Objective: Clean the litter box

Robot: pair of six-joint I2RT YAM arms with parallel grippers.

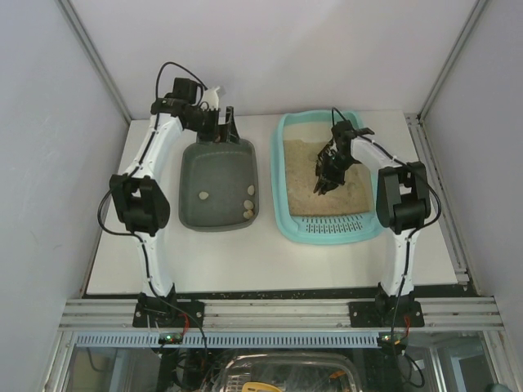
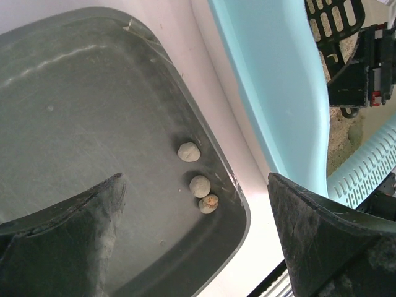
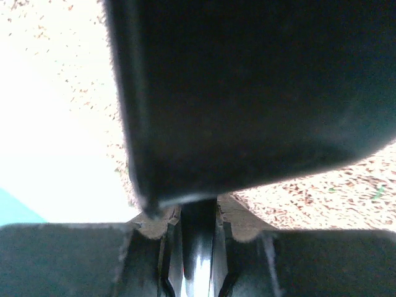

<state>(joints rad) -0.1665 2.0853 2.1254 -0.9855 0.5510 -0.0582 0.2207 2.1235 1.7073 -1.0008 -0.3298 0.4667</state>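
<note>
The litter box [image 1: 280,188] is a light-turquoise tray right of centre, holding beige litter [image 1: 306,192] and a slotted end toward me. My right gripper [image 1: 331,163] hangs over the litter, shut on the handle of a black slotted scoop [image 1: 321,181]. In the right wrist view the scoop [image 3: 247,93] fills most of the frame, its handle clamped at the right gripper [image 3: 199,229], above the litter [image 3: 322,185]. My left gripper [image 1: 219,122] is open over the far end of a dark grey tray [image 1: 216,167]. Nothing sits in the left gripper [image 2: 195,241].
In the grey tray [image 2: 93,111], three pale clumps [image 2: 200,185] lie by its right wall, and another clump [image 1: 203,195] lies at the near left. The litter box rim [image 2: 278,93] runs close beside it. A white piece is part of the left arm's wrist.
</note>
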